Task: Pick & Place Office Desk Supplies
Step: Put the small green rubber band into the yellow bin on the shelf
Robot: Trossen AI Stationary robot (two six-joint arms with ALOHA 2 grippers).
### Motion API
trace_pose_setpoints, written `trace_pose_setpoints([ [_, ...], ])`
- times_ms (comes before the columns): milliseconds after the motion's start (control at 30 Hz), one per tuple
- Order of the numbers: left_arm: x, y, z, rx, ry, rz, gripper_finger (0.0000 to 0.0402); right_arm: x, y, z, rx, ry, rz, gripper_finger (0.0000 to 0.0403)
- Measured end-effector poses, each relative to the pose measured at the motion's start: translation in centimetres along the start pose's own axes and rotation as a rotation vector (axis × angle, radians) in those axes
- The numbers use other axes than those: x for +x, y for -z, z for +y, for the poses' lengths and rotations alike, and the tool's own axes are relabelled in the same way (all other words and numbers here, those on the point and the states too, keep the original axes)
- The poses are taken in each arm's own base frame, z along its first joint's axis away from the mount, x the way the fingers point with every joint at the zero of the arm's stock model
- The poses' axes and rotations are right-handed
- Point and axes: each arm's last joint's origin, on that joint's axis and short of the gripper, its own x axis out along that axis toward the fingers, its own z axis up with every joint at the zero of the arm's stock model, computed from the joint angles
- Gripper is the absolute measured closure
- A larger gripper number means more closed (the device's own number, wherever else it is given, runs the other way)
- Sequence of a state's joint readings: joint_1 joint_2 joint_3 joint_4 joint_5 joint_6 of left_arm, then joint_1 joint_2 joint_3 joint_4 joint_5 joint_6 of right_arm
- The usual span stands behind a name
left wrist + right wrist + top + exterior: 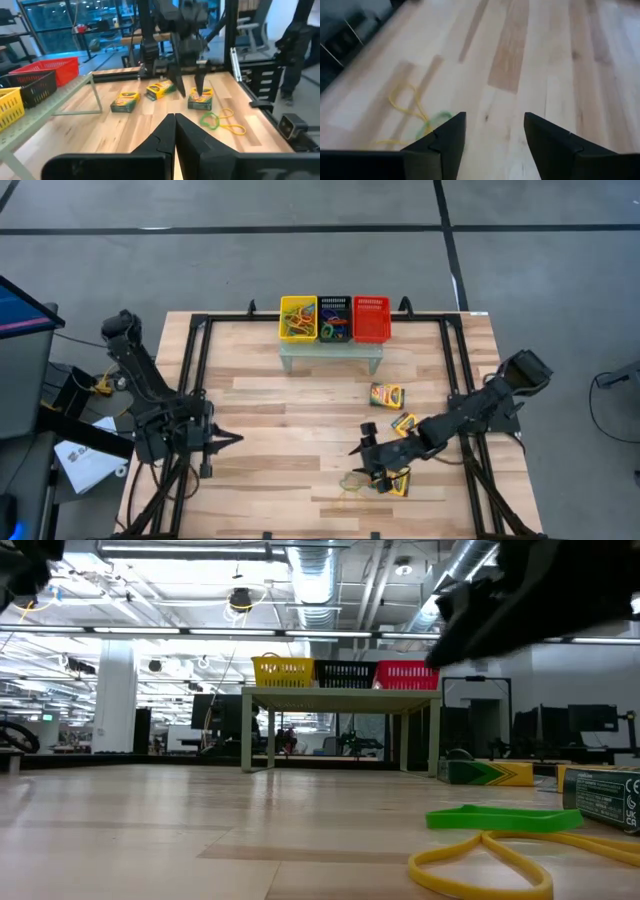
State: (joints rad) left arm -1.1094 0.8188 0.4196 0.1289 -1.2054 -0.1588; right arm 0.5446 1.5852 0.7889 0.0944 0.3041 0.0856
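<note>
Your left claw (232, 439) sits clenched and empty by the counter's (260, 420) left edge. Your right claw (366, 455) hangs half open, holding nothing, beside a crayon box (398, 481) near the front right. The low view separates the green rubber band (503, 819) from the yellow one (520, 865); the wrist view shows all three boxes.

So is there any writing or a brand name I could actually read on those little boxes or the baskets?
None reads clearly.
Crayon boxes: printing on the yellow-and-green faces, too blurred to read.
Dark box side: small pale marks, too small to read.
Paper sheet beside the table: dark print, illegible.
Mesh baskets: no lettering visible.
</note>
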Motion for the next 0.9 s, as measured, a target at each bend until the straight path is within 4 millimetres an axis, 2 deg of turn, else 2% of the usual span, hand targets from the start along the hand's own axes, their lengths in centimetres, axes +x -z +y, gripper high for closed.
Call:
trace_pose_setpoints([
  [100, -0.7, -0.1, 1.0, -0.024, 0.016, -0.031, 0.0400, 1.5, -0.2, 0.0, -0.007, -0.037, 0.062, 0.0202],
  [233, -1.9, -2.0, 3.5, -0.070, 0.100, -0.104, 0.0401, 3.2, -0.4, 0.0, -0.017, -0.086, 0.143, 0.0203],
  [400, -3.8, -4.3, 8.1, -0.199, 0.359, -0.324, 0.0401, 4.7, -0.7, 0.1, -0.052, -0.099, 0.237, 0.0203],
  [600, -5.7, -4.8, 11.9, -0.161, 0.480, -0.577, 0.0401, 5.6, -0.9, 0.2, -0.053, -0.109, 0.282, 0.0203],
  [700, -5.6, -4.7, 11.9, -0.084, 0.450, -0.566, 0.0401, 5.8, -0.6, 0.2, -0.052, -0.115, 0.299, 0.0203],
  [900, -5.5, -4.2, 11.5, -0.061, 0.503, -0.523, 0.0401, 6.4, 0.2, 0.2, -0.058, -0.115, 0.346, 0.0204],
])
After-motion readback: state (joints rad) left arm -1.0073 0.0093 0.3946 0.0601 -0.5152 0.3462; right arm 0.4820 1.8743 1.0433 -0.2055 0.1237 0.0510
